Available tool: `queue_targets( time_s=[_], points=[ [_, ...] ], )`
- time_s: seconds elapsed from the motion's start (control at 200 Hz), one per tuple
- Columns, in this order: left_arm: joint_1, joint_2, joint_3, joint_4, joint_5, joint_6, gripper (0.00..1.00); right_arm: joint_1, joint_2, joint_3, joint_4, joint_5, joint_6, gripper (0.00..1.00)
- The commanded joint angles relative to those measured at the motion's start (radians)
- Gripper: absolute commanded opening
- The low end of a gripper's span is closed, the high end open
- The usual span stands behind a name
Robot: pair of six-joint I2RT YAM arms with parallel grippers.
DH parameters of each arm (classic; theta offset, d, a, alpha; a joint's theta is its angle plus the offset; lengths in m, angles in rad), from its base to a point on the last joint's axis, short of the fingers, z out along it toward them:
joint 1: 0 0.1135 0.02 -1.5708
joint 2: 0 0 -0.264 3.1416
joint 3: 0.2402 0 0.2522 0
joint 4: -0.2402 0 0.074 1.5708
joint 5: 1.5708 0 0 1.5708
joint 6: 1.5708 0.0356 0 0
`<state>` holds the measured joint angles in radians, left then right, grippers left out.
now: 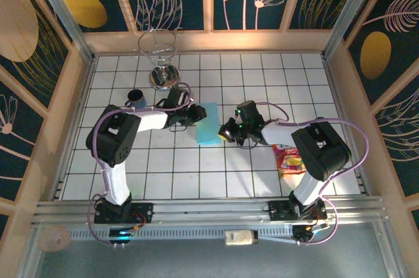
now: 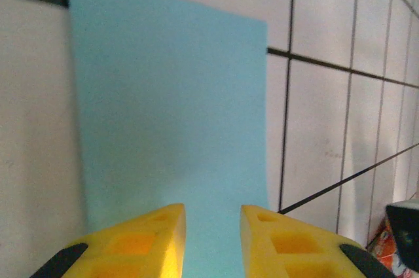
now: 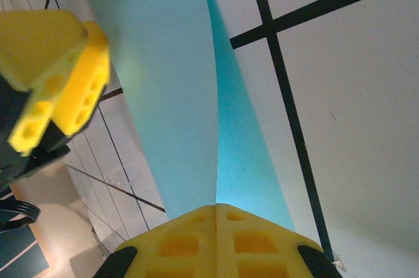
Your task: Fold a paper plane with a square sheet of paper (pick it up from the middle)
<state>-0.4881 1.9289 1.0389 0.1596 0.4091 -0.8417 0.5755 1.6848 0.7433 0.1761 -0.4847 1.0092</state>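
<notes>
- From the top camera, the square sheet of paper [image 1: 208,123] lies folded to a narrow rectangle in the middle of the tiled table [image 1: 262,82], between the left gripper [image 1: 196,116] and the right gripper [image 1: 227,133]. An orange-red snack packet [image 1: 289,159] lies well apart on the right.
- The left wrist camera shows more: its fingers [image 2: 150,232] stand apart, released, over the near end of the sheet.
- The right wrist camera shows its fingers [image 3: 190,239] pressed together, pinching the sheet where a lifted layer meets the lower one.

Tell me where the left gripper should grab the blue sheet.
I'd pinch the sheet by the edge facing the open left gripper, approaching from that arm's side. It is thin, so only an edge pinches; the right gripper holds the far edge.
</notes>
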Motion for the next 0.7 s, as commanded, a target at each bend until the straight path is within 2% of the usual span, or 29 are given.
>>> queue_targets(
  time_s=[0.0, 0.43, 0.696],
  points=[
    [0.006, -0.043, 0.039, -0.012, -0.027, 0.028, 0.29, -0.005, -0.009, 0.003, -0.022, -0.006, -0.009, 0.00],
    [0.017, 0.064, 0.095, -0.118, -0.099, 0.045, 0.27, -0.001, -0.010, 0.017, -0.022, -0.021, -0.022, 0.00],
    [0.017, 0.092, 0.098, -0.140, -0.096, 0.043, 0.25, 0.021, 0.029, 0.074, -0.005, -0.042, -0.046, 0.00]
  ],
)
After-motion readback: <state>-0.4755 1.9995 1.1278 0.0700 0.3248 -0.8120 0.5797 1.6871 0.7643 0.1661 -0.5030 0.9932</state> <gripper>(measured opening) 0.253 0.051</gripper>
